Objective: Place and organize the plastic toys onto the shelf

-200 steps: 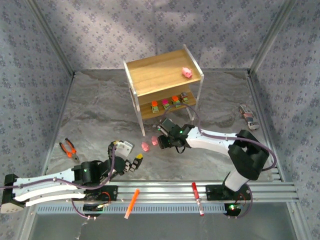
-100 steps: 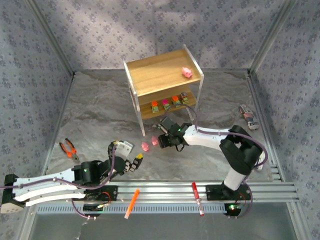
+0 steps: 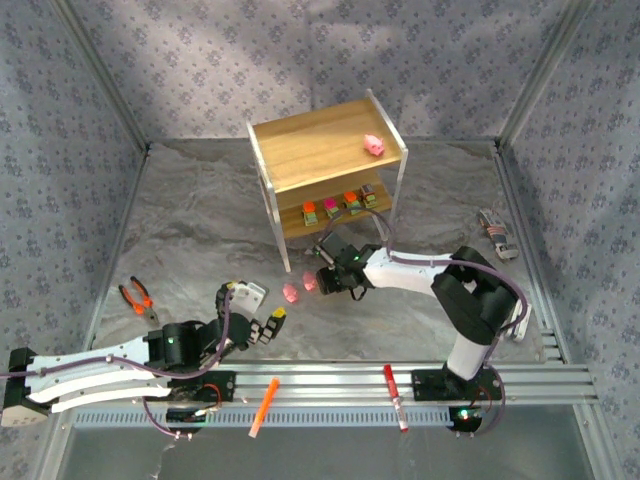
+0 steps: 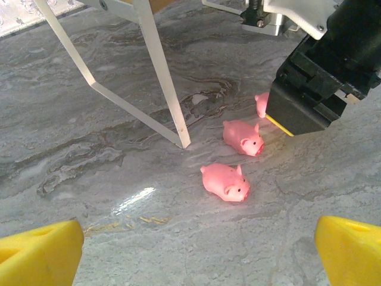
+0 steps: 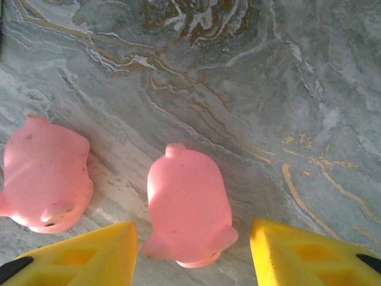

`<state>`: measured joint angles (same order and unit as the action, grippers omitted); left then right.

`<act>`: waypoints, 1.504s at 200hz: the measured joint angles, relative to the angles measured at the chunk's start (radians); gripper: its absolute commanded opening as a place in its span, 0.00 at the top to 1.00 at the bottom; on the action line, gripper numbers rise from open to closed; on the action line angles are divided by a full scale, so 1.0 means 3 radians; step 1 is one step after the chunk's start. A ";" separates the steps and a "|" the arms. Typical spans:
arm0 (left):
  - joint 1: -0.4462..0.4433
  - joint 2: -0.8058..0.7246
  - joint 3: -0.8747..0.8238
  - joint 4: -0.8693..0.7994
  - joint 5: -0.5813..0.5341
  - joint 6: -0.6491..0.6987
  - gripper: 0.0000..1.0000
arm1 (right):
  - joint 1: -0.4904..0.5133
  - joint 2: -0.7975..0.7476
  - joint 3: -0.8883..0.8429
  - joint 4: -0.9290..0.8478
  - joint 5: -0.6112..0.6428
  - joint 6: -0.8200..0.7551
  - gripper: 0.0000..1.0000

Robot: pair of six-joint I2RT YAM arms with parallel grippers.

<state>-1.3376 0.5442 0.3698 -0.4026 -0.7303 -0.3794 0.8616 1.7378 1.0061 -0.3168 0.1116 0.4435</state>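
1. Nearest you, by the rail, lie an orange marker [image 3: 264, 405] and a red pen [image 3: 394, 396]. Pliers [image 3: 138, 298] sit on the table [image 3: 200, 230] further left.
2. Your left gripper [image 3: 268, 322] hangs well above the table. Its yellow fingers [image 4: 41, 253] are spread wide over bare surface.
3. Just beyond it, two toys lie on the table close to the shelf's front leg. The near pig [image 4: 226, 182] and the middle pig [image 4: 244, 137] sit side by side without touching.
4. Your right gripper [image 3: 325, 283] is down at the table right next to them, jaws apart. In the right wrist view a third pig [image 5: 187, 211] lies between its yellow fingertips [image 5: 77, 253]. A thin gap shows on one side, so the pig is not pinched. Another pig lies just beside it, outside the fingers.
5. Farthest off stands the shelf [image 3: 310, 155]. Its lower tier holds four blocks [image 3: 331, 206] in a row. A top pig [image 3: 374, 145] sits on the right part of the upper tier.
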 measured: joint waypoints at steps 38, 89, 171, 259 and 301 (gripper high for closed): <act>0.0000 0.0000 0.0000 0.0000 0.0000 0.0000 0.00 | 0.0000 0.0037 0.0074 -0.0001 0.0009 -0.0050 0.51; 0.0000 0.0000 0.0000 0.0000 0.0000 0.0001 0.01 | 0.0000 0.0102 0.0149 -0.0031 0.0020 -0.0080 0.53; 0.0000 0.0000 0.0000 0.0001 0.0000 0.0001 0.00 | 0.0015 0.0140 0.0153 -0.0072 0.0056 -0.0086 0.54; 0.0000 -0.0004 0.0000 0.0003 0.0000 0.0001 0.01 | 0.0039 0.0148 0.0177 -0.0167 0.0126 -0.0125 0.68; 0.0000 -0.0004 0.0000 0.0003 0.0001 0.0001 0.00 | 0.0078 0.0051 0.0178 -0.0294 0.0192 -0.0125 0.69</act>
<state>-1.3376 0.5430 0.3698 -0.4019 -0.7300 -0.3790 0.8848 1.7531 1.0595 -0.4049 0.1692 0.4061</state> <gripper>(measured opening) 0.994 0.313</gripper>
